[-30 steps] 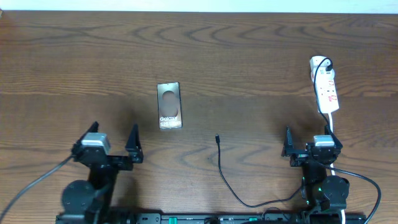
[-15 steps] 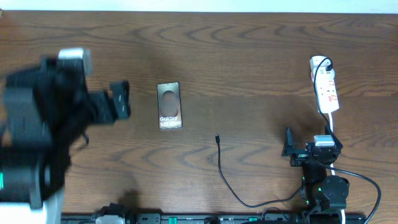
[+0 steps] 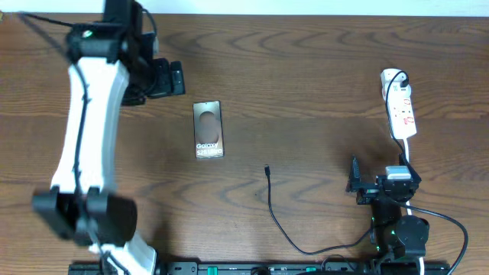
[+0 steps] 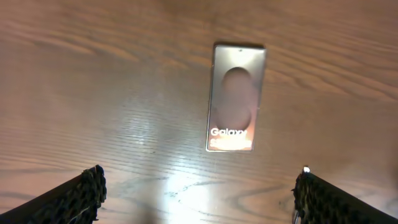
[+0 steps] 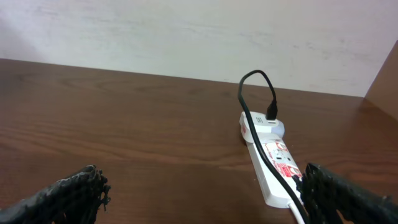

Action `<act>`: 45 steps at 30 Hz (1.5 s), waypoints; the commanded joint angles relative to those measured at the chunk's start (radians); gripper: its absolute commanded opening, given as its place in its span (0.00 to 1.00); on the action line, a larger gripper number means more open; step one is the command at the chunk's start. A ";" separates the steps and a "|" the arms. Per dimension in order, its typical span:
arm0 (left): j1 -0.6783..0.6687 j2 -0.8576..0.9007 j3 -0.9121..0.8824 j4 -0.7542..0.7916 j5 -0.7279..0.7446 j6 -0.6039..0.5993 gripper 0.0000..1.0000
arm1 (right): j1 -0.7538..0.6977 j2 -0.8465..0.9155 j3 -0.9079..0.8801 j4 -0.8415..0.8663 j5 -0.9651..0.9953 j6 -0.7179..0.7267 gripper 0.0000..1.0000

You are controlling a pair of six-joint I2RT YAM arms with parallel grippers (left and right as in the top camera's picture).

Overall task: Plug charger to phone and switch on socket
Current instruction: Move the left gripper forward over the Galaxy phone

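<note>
While the left hand (image 3: 170, 79) is hanging over the far left part of the counter (image 3: 306, 61) with its jaws spread wide and nothing between them, the phone (image 3: 208, 130) is lying flat at about 5 o'clock from it in the overhead view, near but apart. Through the left wrist camera, the phone (image 4: 236, 96) is showing at 12 o'clock from the left hand (image 4: 202, 199), a touch to the right, with its white Galaxy lettering (image 4: 231, 132) at the near end. Both fingertips (image 4: 84, 193) are sitting low in the corners, well clear of it. The charger (image 3: 272, 206) is trailing across the counter from the near edge, and its small plug tip (image 3: 267, 171) is resting at 4 o'clock from the phone, not touching it. Over on the right, the right hand (image 3: 384, 177) is sitting low near the front edge, jaws likewise gaping and empty. The socket (image 3: 400, 107) is stretching away at 12 o'clock from it, with a black plug (image 3: 399, 76) sitting in its far end. From the right wrist, the socket (image 5: 273, 165) is lying ahead at 1 o'clock of the right hand (image 5: 205, 196), untouched.
</note>
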 commanded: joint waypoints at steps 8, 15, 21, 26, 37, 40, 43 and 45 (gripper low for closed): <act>-0.003 0.284 0.010 -0.013 0.013 -0.117 0.85 | 0.005 -0.002 -0.002 -0.002 0.004 0.012 0.99; -0.003 0.394 0.003 -0.029 0.013 -0.116 0.14 | 0.005 -0.002 -0.002 -0.002 0.004 0.012 0.99; -0.003 0.407 -0.003 -0.012 0.013 -0.117 0.08 | 0.005 -0.002 -0.002 -0.002 0.004 0.012 0.99; -0.015 0.407 -0.016 0.004 0.013 -0.117 0.08 | 0.005 -0.002 -0.002 -0.002 0.004 0.011 0.99; -0.106 0.407 -0.118 0.111 0.012 -0.117 0.47 | 0.005 -0.002 -0.002 -0.002 0.004 0.012 0.99; -0.126 0.407 -0.130 0.143 0.012 -0.117 0.54 | 0.005 -0.002 -0.002 -0.002 0.004 0.012 0.99; -0.147 0.407 -0.140 0.167 0.012 -0.117 0.58 | 0.005 -0.002 -0.002 -0.002 0.004 0.012 0.99; -0.163 0.407 -0.150 0.186 0.011 -0.116 0.63 | 0.005 -0.002 -0.002 -0.002 0.004 0.012 0.99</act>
